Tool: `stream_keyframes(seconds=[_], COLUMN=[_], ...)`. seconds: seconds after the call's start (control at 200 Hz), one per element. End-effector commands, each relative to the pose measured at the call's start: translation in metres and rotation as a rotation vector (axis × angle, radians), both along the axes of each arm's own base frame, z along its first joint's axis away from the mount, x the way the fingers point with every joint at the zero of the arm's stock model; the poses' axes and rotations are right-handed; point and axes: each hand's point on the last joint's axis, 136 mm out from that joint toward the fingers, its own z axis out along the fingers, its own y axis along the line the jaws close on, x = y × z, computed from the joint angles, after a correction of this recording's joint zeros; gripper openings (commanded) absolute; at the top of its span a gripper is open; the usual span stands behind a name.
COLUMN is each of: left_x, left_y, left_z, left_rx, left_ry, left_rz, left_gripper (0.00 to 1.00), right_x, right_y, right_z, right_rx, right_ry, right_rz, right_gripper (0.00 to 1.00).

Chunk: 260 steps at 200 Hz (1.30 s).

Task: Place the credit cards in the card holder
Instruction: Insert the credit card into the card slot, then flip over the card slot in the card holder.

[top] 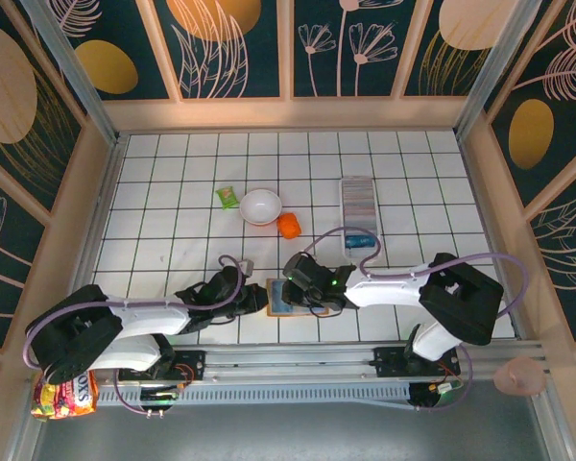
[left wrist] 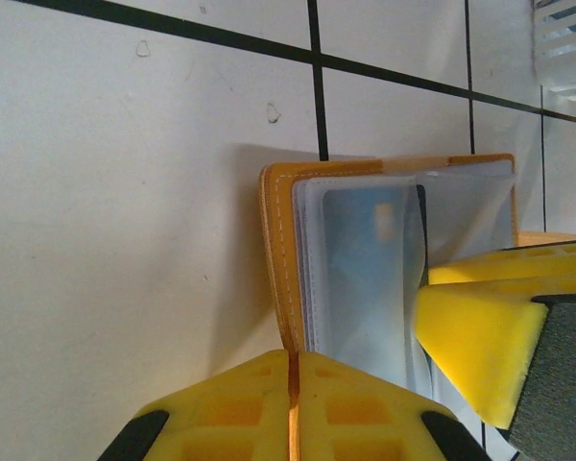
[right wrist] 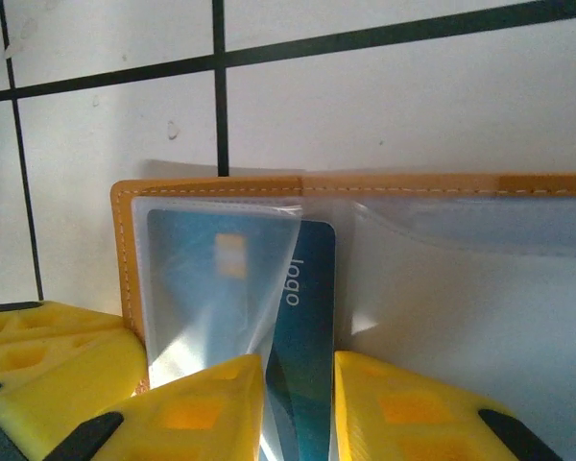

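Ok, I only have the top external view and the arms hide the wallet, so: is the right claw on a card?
Observer: The right claw stands open over a blue card lying partly out of a clear sleeve in the wallet.
Operator: And the left claw?
Observer: The left claw is shut on the wallet's orange edge.
Operator: Which card face is up?
Observer: The face with a gold chip and the word "logo".

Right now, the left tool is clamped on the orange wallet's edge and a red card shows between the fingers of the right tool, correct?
Not quite: the credit card is blue, not red, as the right wrist view shows. The rest holds: the left tool is clamped on the edge of the tan-orange wallet, and the card shows between the fingers of the right tool.
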Motion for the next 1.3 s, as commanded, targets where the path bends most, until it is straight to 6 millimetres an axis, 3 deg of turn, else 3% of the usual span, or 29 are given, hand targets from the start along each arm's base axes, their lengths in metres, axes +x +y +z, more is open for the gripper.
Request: stream_keyframes(seconds=[0.0,0.285,0.53,0.856,1.296], left_x=[-0.005,-0.007,-0.008,-0.008,-0.009], left_y=[-0.002,-0.003,-0.004,-0.001,0.000], left_z=[0.003,0.003,0.004,0.006,0.000], left_rx=[-0.019,-0.021,-0.030,-0.037,-0.017], left_ry=[-0.001,0.002,0.006,0.004,0.016], left_rz=[-0.023,-0.035,-0.038,-0.025,-0.030], left_gripper=[0.09,0.15,0.22,0.27,0.23], right_x=[0.011,0.010,-0.013,-0.026,-0.026], right_y=[0.015,-0.029,-0.055,-0.051,-0.059], right_z=[0.029,0.056,0.051,0.028,0.007], right_rx=[0.081,0.011,-0.003,0.034,-0.087], right_ry=[-0.086,-0.167,-0.139,-0.095,-0.076], right_rz=[-0.014,-0.139,-0.215,-0.210,-0.222], right_gripper=[0.28,0.37,0.43,0.45,0.50])
